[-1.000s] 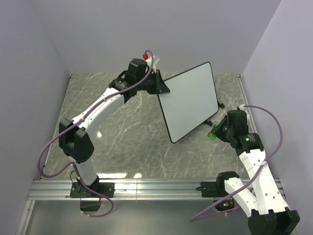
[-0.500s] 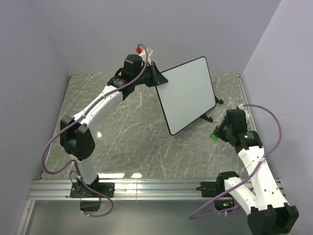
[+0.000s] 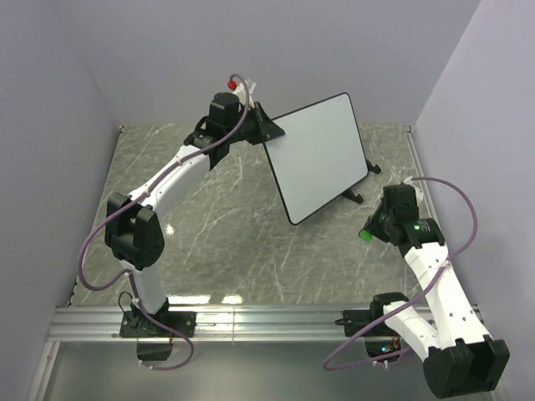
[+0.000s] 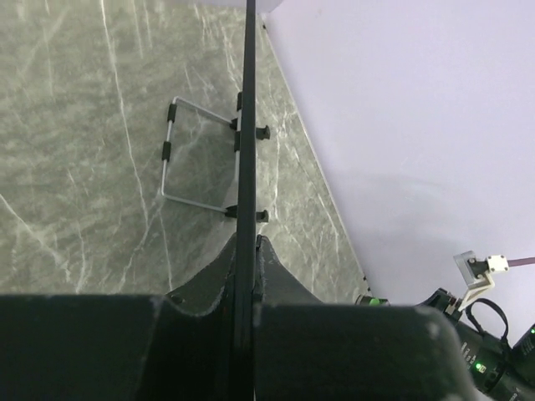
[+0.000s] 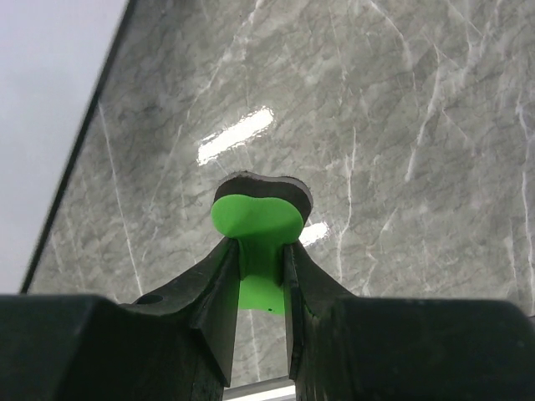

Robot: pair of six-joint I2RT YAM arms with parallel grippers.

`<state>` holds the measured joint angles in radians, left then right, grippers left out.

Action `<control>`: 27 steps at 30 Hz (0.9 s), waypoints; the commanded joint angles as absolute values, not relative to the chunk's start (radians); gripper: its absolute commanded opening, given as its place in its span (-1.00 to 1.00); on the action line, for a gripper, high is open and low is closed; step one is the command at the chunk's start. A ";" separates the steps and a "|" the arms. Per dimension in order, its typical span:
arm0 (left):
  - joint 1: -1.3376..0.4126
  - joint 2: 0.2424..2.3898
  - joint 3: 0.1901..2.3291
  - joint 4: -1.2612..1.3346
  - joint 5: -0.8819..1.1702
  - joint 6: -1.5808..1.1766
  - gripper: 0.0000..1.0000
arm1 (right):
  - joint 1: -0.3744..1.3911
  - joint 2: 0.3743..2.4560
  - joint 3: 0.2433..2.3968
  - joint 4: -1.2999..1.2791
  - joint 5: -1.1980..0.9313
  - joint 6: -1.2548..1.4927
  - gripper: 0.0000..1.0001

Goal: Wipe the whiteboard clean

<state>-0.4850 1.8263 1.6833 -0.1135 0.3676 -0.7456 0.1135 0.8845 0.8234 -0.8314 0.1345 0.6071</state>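
**Q:** Where was the whiteboard (image 3: 322, 159)?

**A:** Held above the marbled grey surface (image 3: 209, 242), tilted, its flat white face toward the top camera. The left hand (image 3: 266, 132) clamped one black-rimmed edge, and the board extended away from it. A wire stand (image 4: 180, 150) stood off its back.

**Q:** And the right hand (image 3: 368, 231)?

**A:** Closed on a bow-shaped green eraser (image 5: 255, 221), apart from the board.

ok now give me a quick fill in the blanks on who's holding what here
1. The left gripper is shut on the ____, holding it tilted.
2. The eraser clamped in the right gripper is ____ in colour.
3. The wire stand on the board's back shows in the ____ wrist view.
Missing words: whiteboard; green; left.
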 commanded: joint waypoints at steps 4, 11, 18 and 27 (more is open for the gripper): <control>-0.427 1.755 1.830 0.073 0.359 -0.785 -0.99 | 0.117 0.894 0.816 -0.828 0.156 0.595 -1.00; -0.413 1.778 1.793 0.224 0.455 -0.911 -0.99 | 0.115 0.914 0.813 -0.822 0.149 0.594 -1.00; -0.440 1.879 1.824 0.348 0.470 -0.999 -0.99 | 0.115 0.917 0.811 -0.822 0.143 0.591 -1.00; -0.594 2.063 2.131 0.003 0.131 -0.761 -0.99 | 0.114 0.882 0.830 -0.862 0.135 0.604 -1.00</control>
